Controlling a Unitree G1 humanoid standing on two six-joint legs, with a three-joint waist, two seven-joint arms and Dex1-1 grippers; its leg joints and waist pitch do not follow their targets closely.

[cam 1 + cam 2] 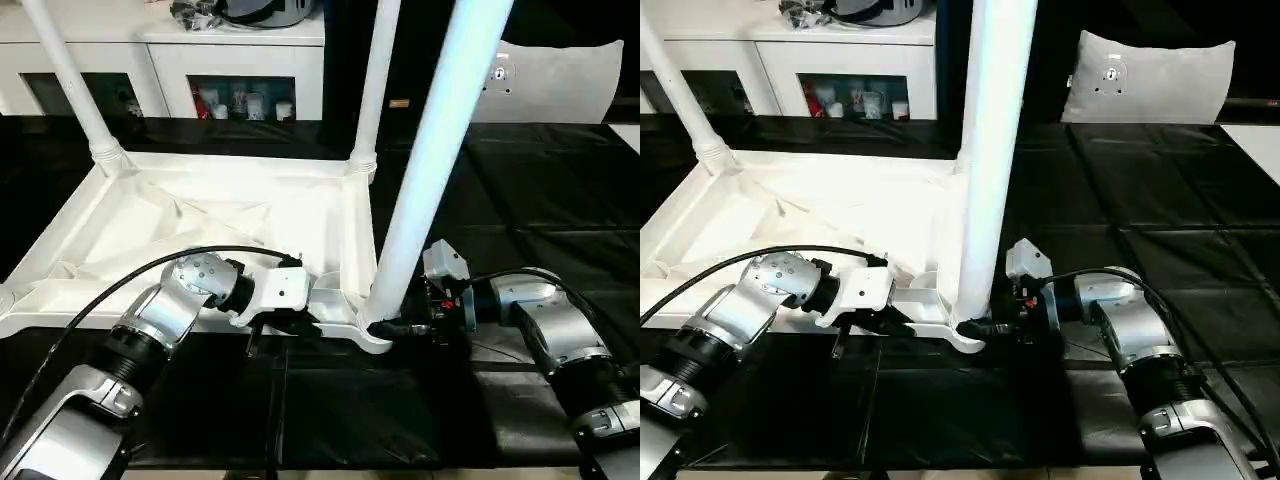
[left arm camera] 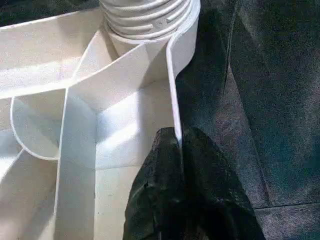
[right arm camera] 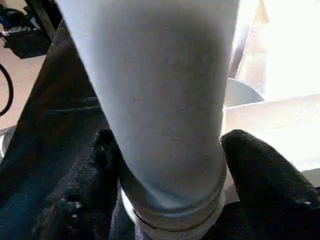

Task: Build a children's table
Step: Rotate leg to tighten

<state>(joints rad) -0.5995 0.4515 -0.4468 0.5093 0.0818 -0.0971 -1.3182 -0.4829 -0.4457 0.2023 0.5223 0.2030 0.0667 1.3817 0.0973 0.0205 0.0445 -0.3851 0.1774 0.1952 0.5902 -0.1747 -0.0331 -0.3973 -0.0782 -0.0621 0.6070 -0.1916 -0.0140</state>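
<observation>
Right wrist view has the right tool [image 3: 170, 185] closed around the base of a leg [image 3: 160, 100] at the upturned table's [image 1: 200, 230] near corner socket. Left tool [image 2: 182, 190] pinches the table's rim beside that socket. Likely next: twist the leg home.

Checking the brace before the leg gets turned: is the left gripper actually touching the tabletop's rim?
Touching. The left wrist view shows the left gripper with its fingers closed on either side of the tabletop's rim.

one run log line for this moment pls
stage: fitting near leg into corner socket | tabletop: upside down on black mat | left gripper: pinching tabletop rim | right gripper: clamped round leg base
</observation>
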